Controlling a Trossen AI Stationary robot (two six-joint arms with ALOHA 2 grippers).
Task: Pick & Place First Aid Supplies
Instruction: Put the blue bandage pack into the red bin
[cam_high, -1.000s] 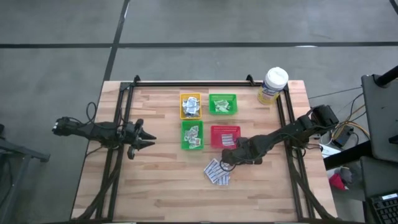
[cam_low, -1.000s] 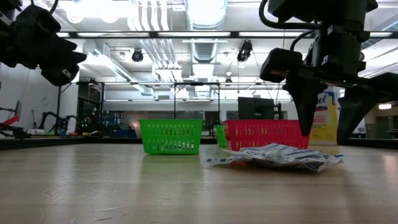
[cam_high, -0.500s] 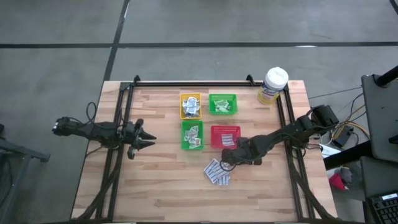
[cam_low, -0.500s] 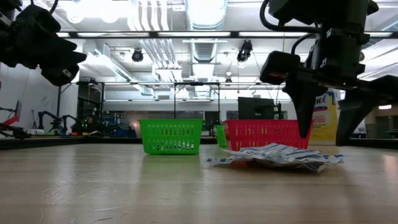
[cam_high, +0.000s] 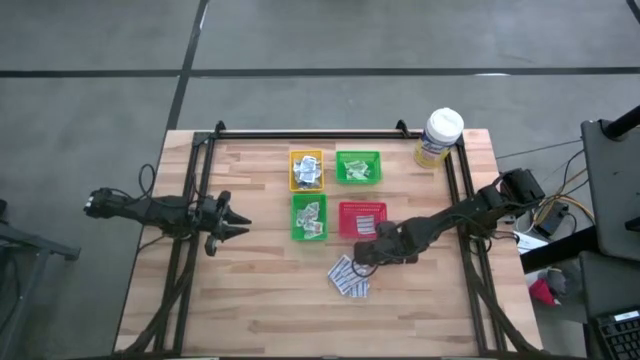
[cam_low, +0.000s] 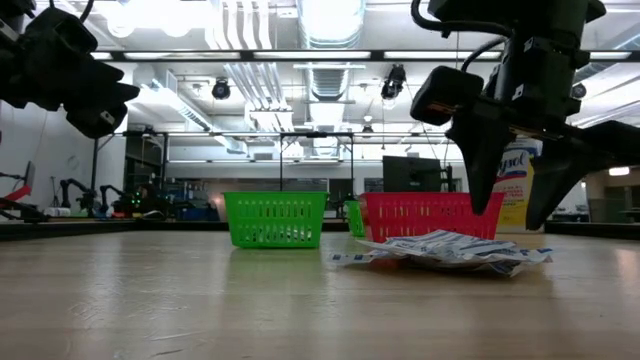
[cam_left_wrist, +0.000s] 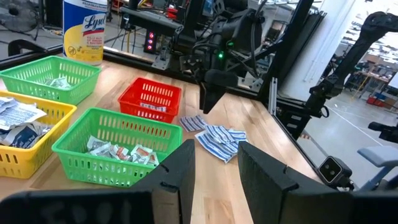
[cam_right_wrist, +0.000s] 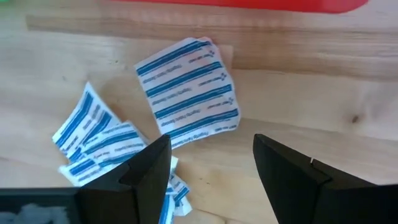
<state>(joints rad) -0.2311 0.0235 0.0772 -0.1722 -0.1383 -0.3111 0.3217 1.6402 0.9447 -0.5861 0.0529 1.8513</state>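
Your left hand (cam_high: 240, 229) hangs over the desk's (cam_high: 250, 310) left side, fingers parted, holding nothing. The blue-and-white pads (cam_high: 349, 277) lie loose on the wood just in front of the red tray (cam_high: 361, 219). Your right hand (cam_high: 362, 254) hovers above them, partly open and empty.

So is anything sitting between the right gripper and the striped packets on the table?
Nothing visible. The right gripper hangs open above the blue-and-white packets, which lie loose on bare wood beside the red tray.
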